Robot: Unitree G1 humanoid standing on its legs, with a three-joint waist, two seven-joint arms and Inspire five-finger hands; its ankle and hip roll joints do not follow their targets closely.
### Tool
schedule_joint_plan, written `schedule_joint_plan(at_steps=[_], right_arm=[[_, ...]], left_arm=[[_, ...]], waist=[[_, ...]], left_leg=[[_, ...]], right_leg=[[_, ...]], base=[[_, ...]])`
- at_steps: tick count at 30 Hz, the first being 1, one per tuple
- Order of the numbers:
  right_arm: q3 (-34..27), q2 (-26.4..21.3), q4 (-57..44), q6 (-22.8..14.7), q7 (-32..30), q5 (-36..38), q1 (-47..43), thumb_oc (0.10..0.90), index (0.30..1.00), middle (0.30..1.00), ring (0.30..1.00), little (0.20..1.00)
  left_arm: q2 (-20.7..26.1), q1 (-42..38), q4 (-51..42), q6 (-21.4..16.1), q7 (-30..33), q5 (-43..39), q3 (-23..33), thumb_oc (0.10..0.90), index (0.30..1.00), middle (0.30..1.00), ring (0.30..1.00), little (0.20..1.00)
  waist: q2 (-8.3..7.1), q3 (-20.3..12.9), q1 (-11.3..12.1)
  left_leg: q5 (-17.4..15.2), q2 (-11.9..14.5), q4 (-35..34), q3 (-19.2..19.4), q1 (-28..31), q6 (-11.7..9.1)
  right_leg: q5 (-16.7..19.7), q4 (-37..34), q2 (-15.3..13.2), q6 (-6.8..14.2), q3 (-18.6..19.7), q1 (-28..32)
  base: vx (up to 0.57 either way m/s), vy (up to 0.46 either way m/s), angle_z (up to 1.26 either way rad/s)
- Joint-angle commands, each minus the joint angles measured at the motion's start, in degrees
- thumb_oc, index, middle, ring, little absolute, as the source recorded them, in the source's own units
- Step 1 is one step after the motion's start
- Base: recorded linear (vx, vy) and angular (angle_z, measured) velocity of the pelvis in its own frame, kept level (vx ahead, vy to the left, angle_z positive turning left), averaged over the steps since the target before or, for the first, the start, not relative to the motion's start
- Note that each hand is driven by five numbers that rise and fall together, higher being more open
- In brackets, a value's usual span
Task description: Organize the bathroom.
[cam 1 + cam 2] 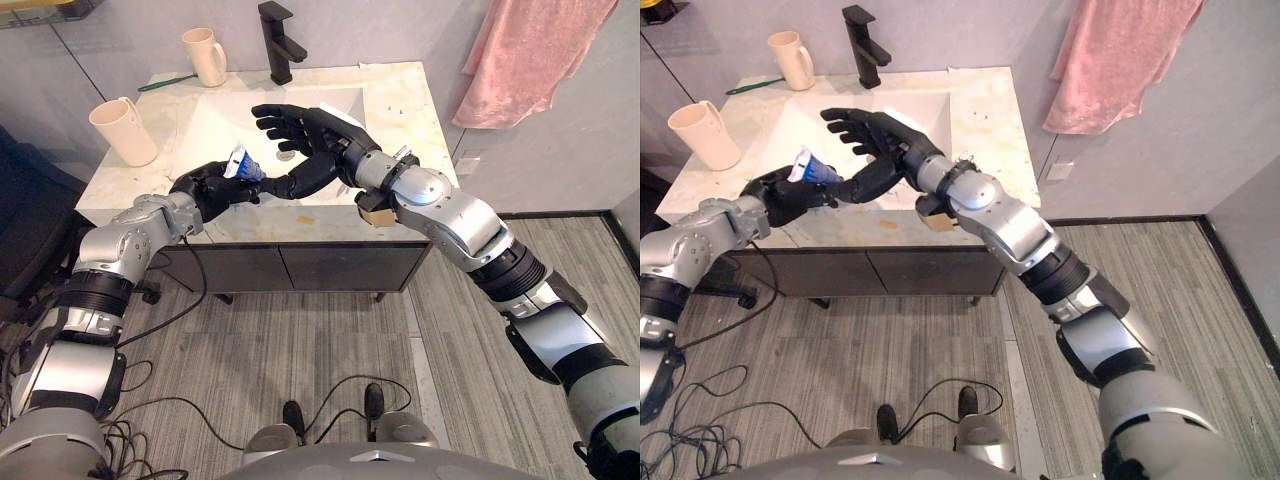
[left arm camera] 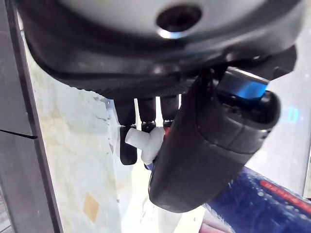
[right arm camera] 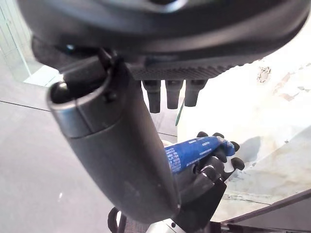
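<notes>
My left hand (image 1: 205,190) is shut on a blue toothpaste tube (image 1: 243,163) above the front left of the marble vanity top (image 1: 400,110). The tube's flat end sticks up out of the fist. In the right wrist view the tube (image 3: 192,148) lies across the curled fingers of my left hand (image 3: 209,170). My right hand (image 1: 300,130) hovers open over the white sink basin (image 1: 215,120), fingers spread, with its thumb stretched close to the tube. The tube (image 1: 812,168) also shows in the right eye view.
A cream mug (image 1: 124,131) stands at the vanity's left edge and another cream mug (image 1: 205,56) at the back beside a green toothbrush (image 1: 170,80). A black faucet (image 1: 278,40) rises behind the basin. A pink towel (image 1: 530,55) hangs on the back wall, to the right.
</notes>
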Motion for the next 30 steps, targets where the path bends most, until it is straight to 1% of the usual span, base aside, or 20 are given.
schedule_joint_plan(at_steps=[1, 2, 4, 8, 12, 16, 22, 23, 24, 25, 30], right_arm=[[-1.2, 3.1, -2.7, -7.3, -0.3, 1.5, -6.2, 0.8, 0.9, 0.9, 0.9, 0.9], [-1.2, 3.1, -2.7, -7.3, -0.3, 1.5, -6.2, 0.8, 0.9, 0.9, 0.9, 0.9], [-1.2, 3.0, -3.2, -7.2, -0.2, 1.4, -6.0, 0.8, 0.9, 0.9, 0.9, 0.9], [-1.6, 3.0, -3.6, -6.8, -0.2, 1.1, -5.7, 0.8, 0.9, 0.9, 0.9, 0.9], [-1.4, 3.1, -3.3, -6.6, -0.5, 1.1, -6.1, 0.8, 0.9, 0.9, 0.9, 0.9], [-1.2, 3.1, -2.9, -6.8, -0.6, 1.2, -6.6, 0.8, 0.9, 0.9, 0.9, 0.9], [-1.2, 3.1, -2.5, -6.7, -0.8, 1.1, -6.4, 0.8, 0.9, 0.9, 0.9, 0.9], [-1.3, 3.1, -2.3, -7.0, -0.7, 1.0, -6.4, 0.596, 0.594, 0.594, 0.594, 0.594], [-1.3, 3.2, -2.1, -7.2, -0.6, 0.9, -6.3, 0.54, 0.509, 0.509, 0.509, 0.509], [-1.3, 3.3, -2.0, -7.2, -0.4, 0.8, -6.4, 0.4, 0.3, 0.3, 0.3, 0.3], [-1.2, 3.3, -2.3, -7.0, -0.3, 1.2, -6.4, 0.4, 0.3, 0.3, 0.3, 0.3]], left_arm=[[0.5, -4.8, -5.3, -2.8, -3.0, -6.6, 2.7, 0.4, 0.3, 0.3, 0.3, 0.3], [0.5, -4.8, -5.3, -2.8, -3.0, -6.6, 2.7, 0.4, 0.3, 0.3, 0.3, 0.3], [-0.5, -3.2, -8.9, -1.7, -3.0, -8.2, 2.1, 0.4, 0.3, 0.3, 0.3, 0.3], [-0.7, -1.8, -11.7, -1.0, -1.8, -7.8, 2.4, 0.4, 0.3, 0.3, 0.3, 0.3], [-0.6, -1.6, -11.8, -0.3, -1.2, -7.8, 2.5, 0.4, 0.3, 0.3, 0.3, 0.3], [-0.5, -2.1, -11.2, -0.4, 0.2, -7.1, 2.2, 0.4, 0.3, 0.3, 0.3, 0.3], [0.0, -1.8, -10.7, -0.5, -0.1, -6.3, 2.8, 0.4, 0.3, 0.3, 0.3, 0.3], [-0.1, -1.9, -10.5, -0.6, -0.2, -6.4, 2.7, 0.4, 0.3, 0.3, 0.3, 0.3], [0.0, -1.9, -10.4, -0.6, -0.2, -6.4, 2.7, 0.4, 0.3, 0.3, 0.3, 0.3], [0.0, -2.0, -10.3, -0.5, -0.2, -6.5, 2.8, 0.4, 0.3, 0.3, 0.3, 0.3], [-0.1, -1.7, -10.9, -0.2, 0.2, -6.8, 3.2, 0.4, 0.3, 0.3, 0.3, 0.3]], waist=[[1.15, -7.9, 0.7], [1.15, -7.9, 0.7], [1.26, -7.8, 0.8], [1.25, -7.7, 0.9], [1.29, -7.7, 1.0], [1.19, -7.8, 1.1], [1.12, -7.9, 1.3], [1.14, -7.8, 1.3], [1.14, -7.8, 1.3], [1.15, -7.8, 1.3], [1.13, -7.8, 1.4]], left_leg=[[-5.5, 5.0, 5.3, 0.6, 0.5, 0.0], [-5.5, 5.0, 5.3, 0.6, 0.5, 0.0], [-5.3, 4.9, 5.4, 0.5, 0.5, -0.1], [-5.2, 4.8, 5.4, 0.3, 0.3, 0.0], [-5.1, 4.8, 5.6, 0.3, 0.2, 0.0], [-5.1, 4.7, 5.8, 0.1, 0.1, 0.0], [-5.1, 4.7, 5.8, 0.1, 0.1, 0.0], [-5.1, 4.7, 5.8, 0.1, 0.1, 0.0], [-5.1, 4.8, 5.9, 0.1, 0.1, 0.0], [-5.1, 4.7, 5.9, 0.1, 0.1, 0.0], [-5.4, 4.7, 6.1, 0.1, 0.0, 0.1]], right_leg=[[-6.9, -0.5, -2.1, 3.0, 4.3, -0.8], [-6.9, -0.5, -2.1, 3.0, 4.3, -0.8], [-6.9, -0.5, -2.0, 2.9, 4.3, -0.8], [-6.9, -0.5, -2.1, 2.9, 4.3, -0.8], [-6.9, -0.5, -2.1, 2.9, 4.2, -0.8], [-6.9, -0.5, -2.0, 2.9, 4.2, -0.8], [-6.9, -0.5, -2.1, 2.9, 3.9, -0.7], [-6.9, -0.5, -2.1, 2.9, 3.9, -0.7], [-6.9, -0.5, -2.2, 2.9, 3.9, -0.7], [-6.9, -0.5, -2.2, 2.9, 3.9, -0.6], [-6.9, -0.5, -2.2, 2.9, 4.0, -0.6]], base=[[0.0, 0.0, 0.0], [0.0, 0.0, 0.0], [0.0, 0.0, 0.0], [0.0, 0.0, 0.0], [0.0, 0.0, 0.0], [0.0, 0.0, 0.0], [0.0, 0.0, 0.0], [0.0, 0.0, 0.0], [0.0, 0.0, 0.0], [0.0, 0.0, 0.0], [0.0, 0.0, 0.0]])
